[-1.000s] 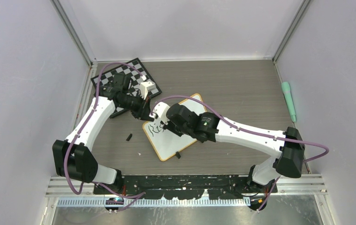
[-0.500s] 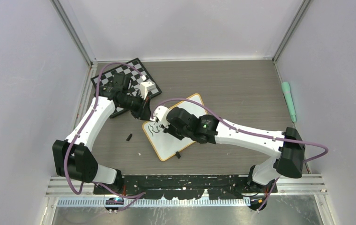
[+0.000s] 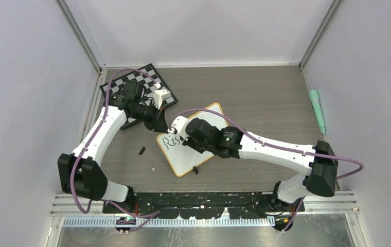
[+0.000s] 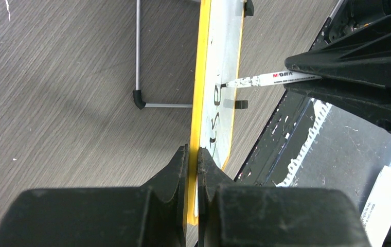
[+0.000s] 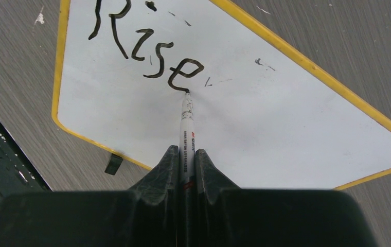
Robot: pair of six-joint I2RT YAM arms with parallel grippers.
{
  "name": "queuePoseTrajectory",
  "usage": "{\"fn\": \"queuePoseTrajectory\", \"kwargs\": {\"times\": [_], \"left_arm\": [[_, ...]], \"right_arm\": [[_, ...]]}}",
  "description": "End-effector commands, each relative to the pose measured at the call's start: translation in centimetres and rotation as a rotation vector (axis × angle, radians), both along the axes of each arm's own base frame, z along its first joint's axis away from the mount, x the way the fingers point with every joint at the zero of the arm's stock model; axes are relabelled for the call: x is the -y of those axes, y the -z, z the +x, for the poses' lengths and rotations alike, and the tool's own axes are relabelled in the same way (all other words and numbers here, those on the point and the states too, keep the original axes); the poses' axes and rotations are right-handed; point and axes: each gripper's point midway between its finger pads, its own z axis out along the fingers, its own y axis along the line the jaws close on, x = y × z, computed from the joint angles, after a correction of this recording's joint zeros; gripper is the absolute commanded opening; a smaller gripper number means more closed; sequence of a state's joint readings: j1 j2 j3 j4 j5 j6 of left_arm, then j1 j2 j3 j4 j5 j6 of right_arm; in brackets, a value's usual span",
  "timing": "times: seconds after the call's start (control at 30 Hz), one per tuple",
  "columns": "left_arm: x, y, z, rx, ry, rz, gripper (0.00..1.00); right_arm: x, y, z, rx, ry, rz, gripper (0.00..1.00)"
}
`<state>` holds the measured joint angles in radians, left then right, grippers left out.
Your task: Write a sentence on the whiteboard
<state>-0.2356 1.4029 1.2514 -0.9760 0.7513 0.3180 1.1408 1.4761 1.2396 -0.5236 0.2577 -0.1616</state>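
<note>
The whiteboard [image 3: 185, 160] lies tilted on the table, white with a yellow-orange rim. My left gripper [image 3: 159, 127] is shut on its far left rim [image 4: 203, 77], one finger on each side of the edge [image 4: 193, 153]. My right gripper [image 5: 185, 153] is shut on a white marker [image 5: 187, 123] and hangs over the board's left part [image 3: 179, 135]. The marker's tip touches the board at the tail of the "e". Of the sentence [image 5: 144, 49], only the black word "Rise" is written, near the board's left corner [image 3: 169, 142]. The marker [image 4: 265, 78] also shows in the left wrist view.
A black-and-white chessboard [image 3: 131, 82] lies at the back left. A teal bat-like thing rests by the right wall. A small black piece [image 3: 141, 151] lies left of the board. The board's black foot clip [image 3: 195, 170] sticks out near me.
My right gripper has shifted slightly right and nearer with the marker on the board, around the end of "Rise". The left arm has not moved.
</note>
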Motion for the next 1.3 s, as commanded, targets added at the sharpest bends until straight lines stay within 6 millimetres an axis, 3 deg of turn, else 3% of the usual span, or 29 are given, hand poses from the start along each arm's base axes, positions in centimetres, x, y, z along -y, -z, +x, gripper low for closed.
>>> {"fn": "queuePoseTrajectory", "kwargs": {"times": [0.0,0.27,0.4,0.57,0.87,1.1,1.27], "left_arm": [[0.2,0.0,0.3,0.015,0.009,-0.005,0.00],[0.2,-0.5,0.3,0.023,0.044,-0.005,0.00],[0.5,-1.1,0.0,0.017,0.088,-0.020,0.00],[0.6,-1.3,0.3,0.033,0.125,-0.019,0.00],[0.8,-0.8,1.2,0.038,0.154,0.012,0.00],[1.2,-0.5,2.0,0.035,0.154,0.028,0.00],[1.3,-0.9,1.9,0.034,0.136,0.019,0.08]], "right_arm": [[0.5,-3.2,1.6,0.084,0.047,0.055,0.00],[0.0,-5.9,0.2,0.047,-0.006,0.146,0.00],[0.4,-8.4,-0.7,0.057,-0.022,0.240,0.00],[1.6,-9.7,-1.1,0.082,-0.046,0.269,0.00],[5.1,-9.6,1.6,0.140,0.093,0.279,0.00],[5.6,-8.0,2.3,0.139,0.141,0.279,0.00],[5.7,-8.3,2.1,0.098,0.141,0.304,0.00]]}}
